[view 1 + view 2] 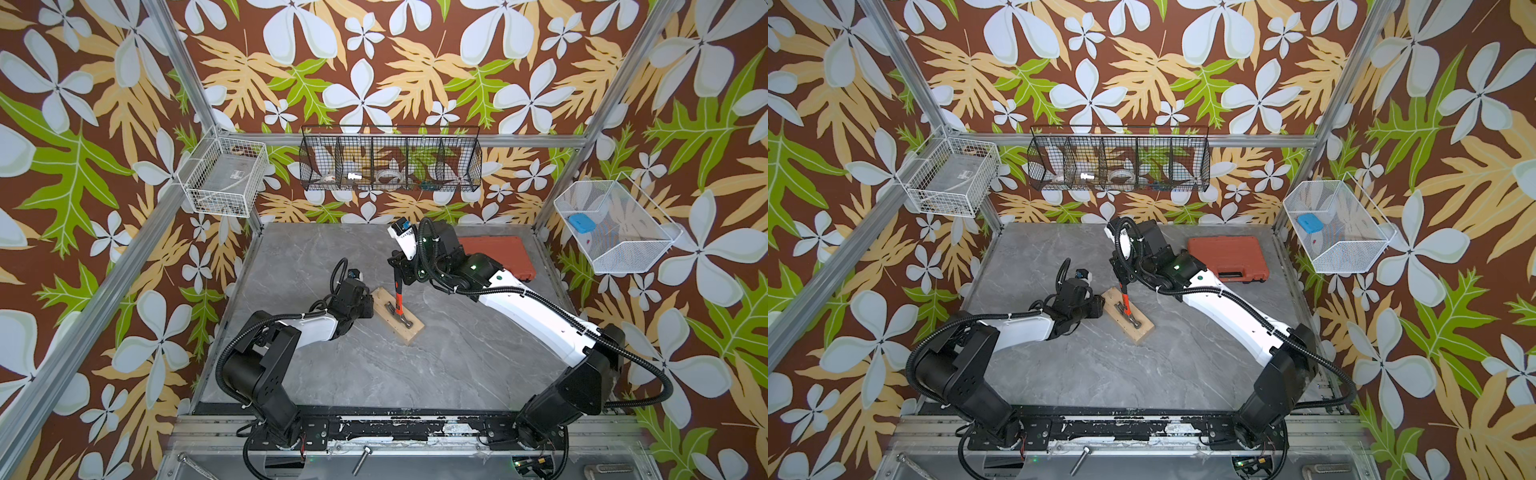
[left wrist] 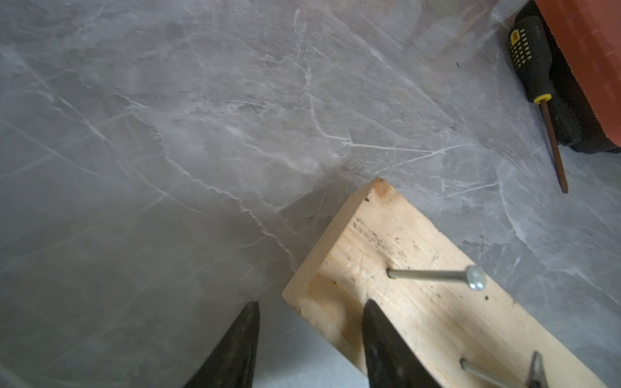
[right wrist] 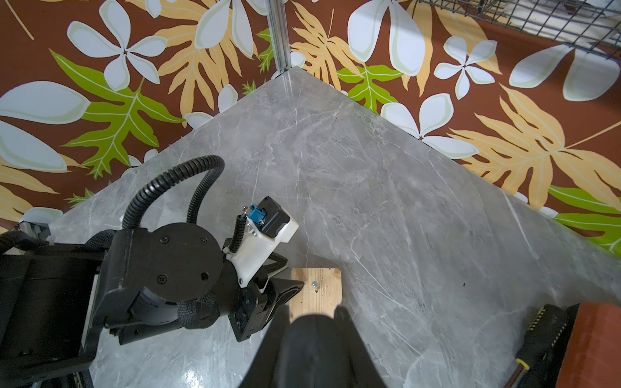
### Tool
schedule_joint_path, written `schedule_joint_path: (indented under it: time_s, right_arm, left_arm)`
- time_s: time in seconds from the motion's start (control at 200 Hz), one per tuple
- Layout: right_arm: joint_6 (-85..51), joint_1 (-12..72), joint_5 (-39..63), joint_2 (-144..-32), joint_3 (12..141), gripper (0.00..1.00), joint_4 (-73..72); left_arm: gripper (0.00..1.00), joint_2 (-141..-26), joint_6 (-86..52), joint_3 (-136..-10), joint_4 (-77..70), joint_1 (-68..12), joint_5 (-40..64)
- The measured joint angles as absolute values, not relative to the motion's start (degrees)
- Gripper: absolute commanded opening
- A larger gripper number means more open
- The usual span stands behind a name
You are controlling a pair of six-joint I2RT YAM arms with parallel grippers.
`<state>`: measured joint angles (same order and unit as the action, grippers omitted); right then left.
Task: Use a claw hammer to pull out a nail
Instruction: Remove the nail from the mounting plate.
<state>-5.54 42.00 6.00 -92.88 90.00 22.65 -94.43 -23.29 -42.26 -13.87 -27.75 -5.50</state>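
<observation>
1. Your right gripper (image 1: 400, 271): jaws pressed together on the black tail end of the claw hammer (image 1: 400, 305).

2. Claw hammer: hangs below your right gripper. Its red-orange shaft slants down and away from it, and the steel head rests on the top face of the wooden block (image 1: 410, 335).

3. Your left gripper (image 2: 312, 304): jaws spread, pinching nothing. It sits at the block's end, on the far side of the hammer head from your right gripper. One finger (image 2: 386, 342) lies over the block's top face. The other finger (image 2: 238, 346) stands off the wood, over the grey marble table (image 2: 168, 168), with a gap to the block's edge.

4. First nail (image 2: 433, 274): just ahead of the finger that lies on the block. Its shank stands well out of the wood, leaning, with the head free.

5. Second nail (image 2: 484, 371): farther along the block, beside that same finger. Its shank meets a grey steel tip of the hammer's head at the picture's edge. You cannot tell whether the claw has caught it.

6. Screwdriver (image 2: 534, 57): black-and-yellow handle, lying on the table well apart from your left gripper, beyond the block.

7. Red-orange case (image 2: 588, 67): just beside the screwdriver, farther again from your left gripper.
</observation>
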Motion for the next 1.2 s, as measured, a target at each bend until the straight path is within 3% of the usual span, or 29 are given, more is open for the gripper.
schedule_joint_path:
  time_s: [0.5,1.201]
  right_arm:
    - [-4.43,42.26,7.2,-82.83,74.13,0.0,10.0]
    - [-5.3,46.22,0.34,-74.3,60.84,0.0,-2.61]
  left_arm:
    - [0.51,-95.68,-23.94,-42.28,-15.86,-27.75,-5.3]
    - [0.5,-97.76,-25.43,-42.06,-18.83,-27.7,-4.32]
